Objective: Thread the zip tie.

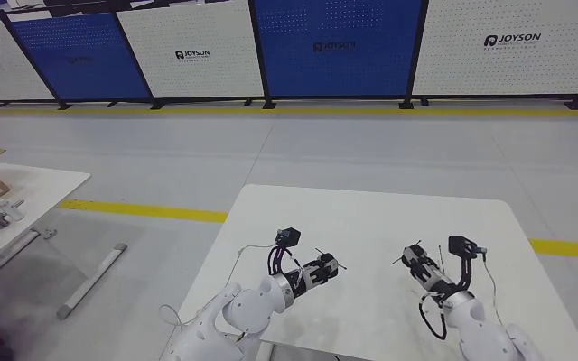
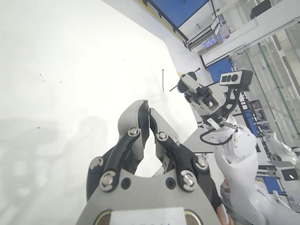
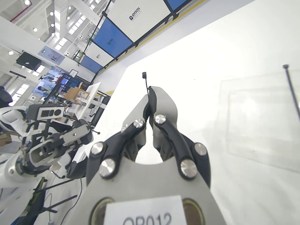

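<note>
Right gripper (image 3: 150, 94) hangs over the near right part of the white table (image 1: 361, 217), jaws pinched together on a thin black zip tie (image 3: 145, 83). The tie's square head sticks out past the fingertips; its tail end pokes out the other side.

Left gripper (image 2: 148, 108) is over the near middle of the table, left of the right gripper and well apart from it. Its fingers are pressed together too, clamping a second thin black zip tie (image 1: 341, 266) that pokes out both sides.

A third loose black zip tie (image 2: 163, 80) lies flat on the table just right of the right gripper, on a clear plastic sheet (image 3: 257, 122). It touches neither gripper.
</note>
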`<action>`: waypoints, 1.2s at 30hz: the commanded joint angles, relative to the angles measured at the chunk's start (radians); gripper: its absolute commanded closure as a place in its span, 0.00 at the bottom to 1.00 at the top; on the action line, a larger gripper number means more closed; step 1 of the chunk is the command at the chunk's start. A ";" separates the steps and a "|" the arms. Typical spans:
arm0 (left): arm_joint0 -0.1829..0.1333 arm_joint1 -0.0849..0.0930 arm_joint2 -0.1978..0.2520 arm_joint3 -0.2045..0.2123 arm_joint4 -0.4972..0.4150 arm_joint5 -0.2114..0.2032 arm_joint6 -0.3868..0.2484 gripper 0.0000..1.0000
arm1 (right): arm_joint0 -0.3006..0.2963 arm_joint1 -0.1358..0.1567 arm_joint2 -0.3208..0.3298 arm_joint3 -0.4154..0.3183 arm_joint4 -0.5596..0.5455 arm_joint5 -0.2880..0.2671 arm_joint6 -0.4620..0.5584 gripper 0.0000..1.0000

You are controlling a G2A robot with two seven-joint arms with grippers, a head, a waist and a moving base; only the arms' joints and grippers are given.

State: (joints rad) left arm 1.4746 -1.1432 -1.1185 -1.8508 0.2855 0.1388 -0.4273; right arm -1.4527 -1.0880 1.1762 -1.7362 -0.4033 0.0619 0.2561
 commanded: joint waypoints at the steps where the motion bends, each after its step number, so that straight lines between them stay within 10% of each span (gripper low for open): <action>1: 0.000 0.000 0.000 0.000 0.000 0.000 0.000 1.00 | -0.006 -0.005 -0.022 -0.005 0.002 0.003 -0.012 1.00; 24: 0.000 0.000 0.000 0.000 0.000 0.000 0.000 1.00 | -0.028 -0.016 0.012 -0.009 0.193 -0.035 0.045 1.00; 36: 0.000 0.000 0.000 0.000 0.000 0.000 0.000 1.00 | -0.050 -0.043 -0.094 -0.010 0.161 -0.002 -0.095 1.00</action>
State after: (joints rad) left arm 1.4746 -1.1432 -1.1185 -1.8508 0.2854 0.1388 -0.4273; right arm -1.5021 -1.1318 1.0810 -1.7462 -0.2446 0.0611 0.1582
